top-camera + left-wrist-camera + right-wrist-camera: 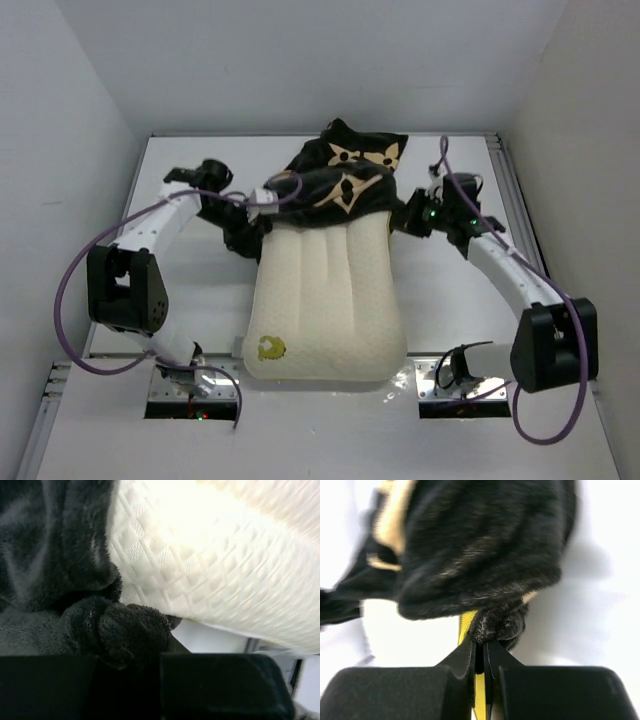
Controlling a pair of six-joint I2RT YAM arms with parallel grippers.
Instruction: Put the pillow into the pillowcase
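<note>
1. Black plush fabric printed with tan flowers and stars, the pillowcase, lies bunched over the far end of the pillow, in the middle of the white table.
2. The pillow is cream and quilted, with ridges running lengthwise. Its far end sits inside the mouth of the pillowcase, while most of its length lies bare toward the arms' bases. A small gold emblem marks its near left corner.
3. The left gripper is at the pillow's far left corner, its jaws closed down on a wad of the pillowcase edge. In the left wrist view the dark fabric bunches right at the fingers, with the pillow's quilted side just above it.
4. The right gripper is at the far right corner, jaws nearly together, pinching a fold of the pillowcase hem. A strip of the pillow's yellow side band shows just behind the pinched fold.
5. Beyond the pillow's end, the rest of the pillowcase rises in a crumpled peak toward the back wall.
</note>
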